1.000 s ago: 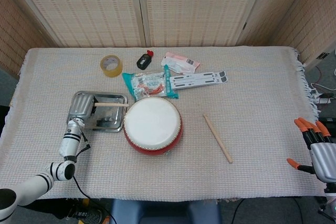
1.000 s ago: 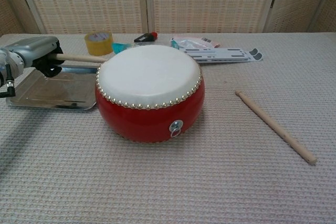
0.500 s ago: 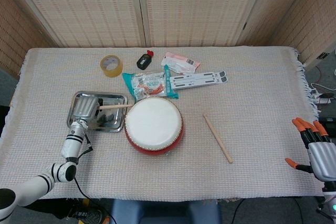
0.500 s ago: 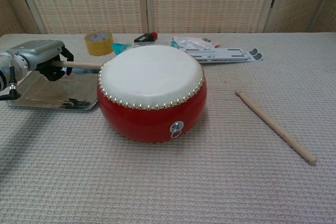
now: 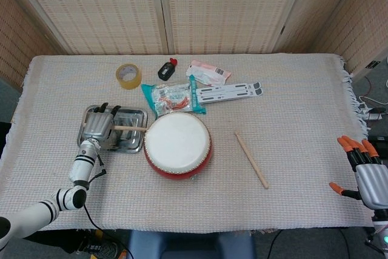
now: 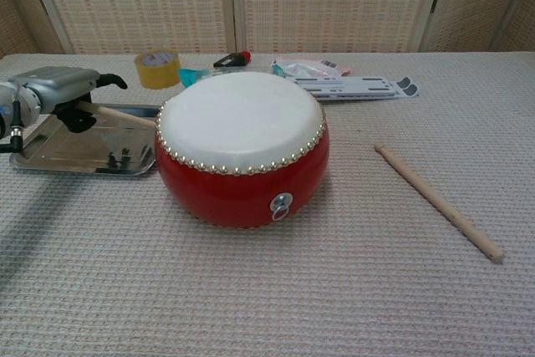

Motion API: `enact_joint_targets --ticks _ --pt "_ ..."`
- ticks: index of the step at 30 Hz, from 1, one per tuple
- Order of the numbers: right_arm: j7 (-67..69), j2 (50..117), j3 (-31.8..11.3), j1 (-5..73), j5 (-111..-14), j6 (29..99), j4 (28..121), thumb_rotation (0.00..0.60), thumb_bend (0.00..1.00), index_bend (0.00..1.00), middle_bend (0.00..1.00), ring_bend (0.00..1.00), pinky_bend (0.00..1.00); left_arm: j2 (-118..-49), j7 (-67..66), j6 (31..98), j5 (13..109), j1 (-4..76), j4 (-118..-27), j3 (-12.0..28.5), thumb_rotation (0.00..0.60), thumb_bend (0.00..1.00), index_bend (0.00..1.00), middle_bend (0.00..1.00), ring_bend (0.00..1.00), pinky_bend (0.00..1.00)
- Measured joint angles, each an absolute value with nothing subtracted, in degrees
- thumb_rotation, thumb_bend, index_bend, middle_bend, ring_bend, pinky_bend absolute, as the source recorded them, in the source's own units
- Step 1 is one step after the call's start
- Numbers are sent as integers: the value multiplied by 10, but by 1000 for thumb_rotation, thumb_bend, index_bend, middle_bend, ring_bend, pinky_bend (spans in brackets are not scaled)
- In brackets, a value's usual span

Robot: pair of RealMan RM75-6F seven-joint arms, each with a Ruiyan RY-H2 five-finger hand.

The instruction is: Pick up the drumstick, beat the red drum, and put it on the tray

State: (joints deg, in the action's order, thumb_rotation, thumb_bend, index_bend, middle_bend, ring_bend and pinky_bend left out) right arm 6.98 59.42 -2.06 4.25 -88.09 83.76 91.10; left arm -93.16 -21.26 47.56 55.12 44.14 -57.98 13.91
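Since the earlier frames the left hand (image 5: 97,127) has spread its fingers (image 6: 111,81) out over the tray (image 5: 134,146), where before they were curled round the drumstick (image 5: 129,128); the stick now lies lower, slanting down across the tray with its far end pointing toward the red drum (image 5: 177,145). In the chest view, at the left edge of the frame, the left hand (image 6: 52,89) sits above the tray (image 6: 75,160) and the drumstick (image 6: 121,114) runs out from beneath it; the fingers look released, though whether the palm still touches the stick cannot be told. The red drum (image 6: 241,150) stands in the middle of the frame, just beside the tray's right rim. A second drumstick (image 5: 251,160) lies loose on the cloth right of centre, well apart from the drum. The right hand (image 5: 368,177) sits at the lower right edge of the head view, fingers apart and holding nothing. Along the upper middle of the frame lie a tape roll (image 5: 128,76), a small black bottle (image 5: 166,68) and a snack packet (image 5: 171,98)
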Motion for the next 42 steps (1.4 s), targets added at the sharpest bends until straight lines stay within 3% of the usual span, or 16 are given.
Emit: enact_joint_targets --ticks 6,18,28,34,42 --pt "71 595 -20 41 -883 842 911 600 0 67 48 0 0 -921 -258 485 518 439 -603 139 600 318 0 0 0 18" --pt "68 595 -20 42 -886 842 913 600 0 67 48 0 0 -912 -277 512 488 431 -625 139 600 228 0 0 0 0" --pt "68 592 -21 39 -886 848 916 600 0 67 48 0 0 -881 -267 529 492 417 -670 138 600 222 0 0 0 0" --pt "70 589 -22 39 -887 849 916 600 0 67 48 0 0 -843 -255 578 504 395 -728 142 600 255 3 0 0 0" --pt "77 574 -24 44 -882 838 922 600 0 67 48 0 0 -779 -149 656 549 337 -809 158 600 318 122 51 0 20"
